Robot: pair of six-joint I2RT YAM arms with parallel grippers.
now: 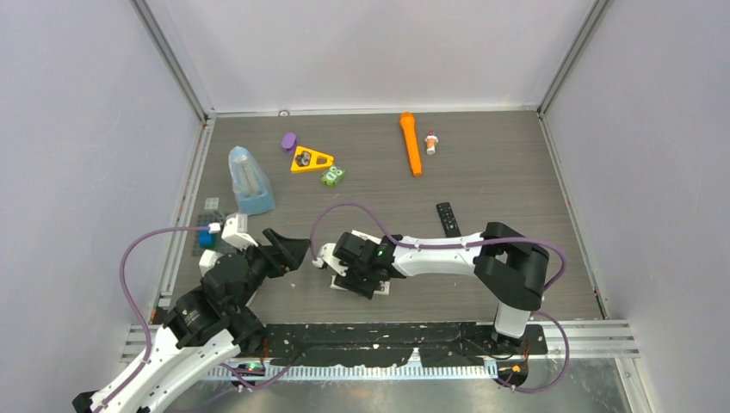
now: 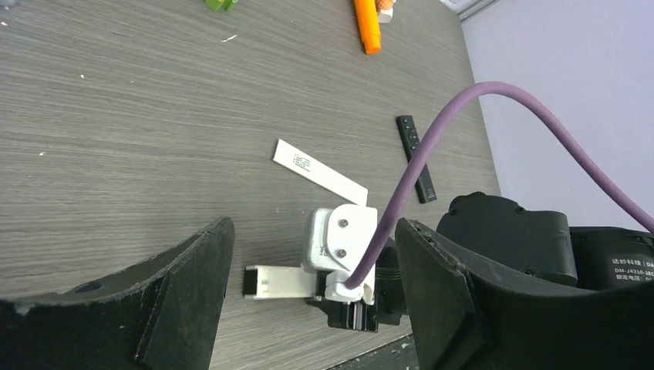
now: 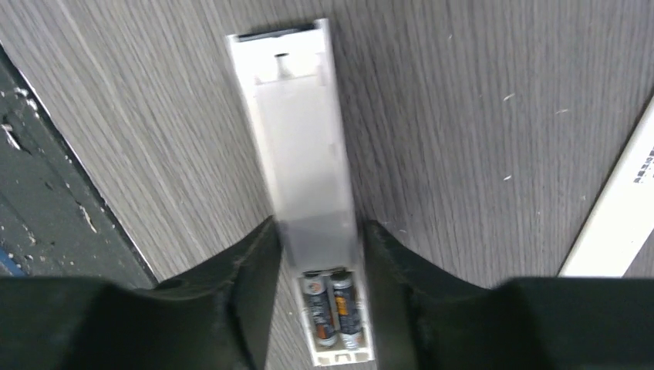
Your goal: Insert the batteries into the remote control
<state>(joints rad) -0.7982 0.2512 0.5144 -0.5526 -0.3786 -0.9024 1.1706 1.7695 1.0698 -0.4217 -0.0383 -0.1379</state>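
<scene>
- We read one clear marking: white print on the right arm's black joint housing [image 2: 617, 266], a line starting "DM-J4310" and cut off by the edge of the left wrist view, with Chinese characters above it.
- A white strip [image 2: 320, 173] lies flat just beside the remote control [image 3: 305, 146], apart from it. It has rows of small dark print that we cannot make out.
- The batteries [image 3: 332, 308] have orange, white and dark wrappers, but their lettering is too small for us to read.
- The remote control lies face down on the grey wood-grain bench [image 3: 478, 116] with its back compartment uncovered. Two batteries sit side by side in the end of that compartment nearest the right wrist camera.
- The right end effector [image 3: 318, 231] straddles the remote control partway along its length. One black finger presses against each long side, gripping it, and the batteries lie just behind the fingertips.
- The dark-capped end of the remote control sticks out beyond the right end effector, towards the left arm.
- The left end effector [image 2: 312, 227] hangs near that dark-capped end, above the bench. Its two black fingers are spread wide, with nothing between them and nothing touching them.
- A slim black handset [image 2: 416, 158] lies on the far side of the white strip from the remote control, well apart from both end effectors.
</scene>
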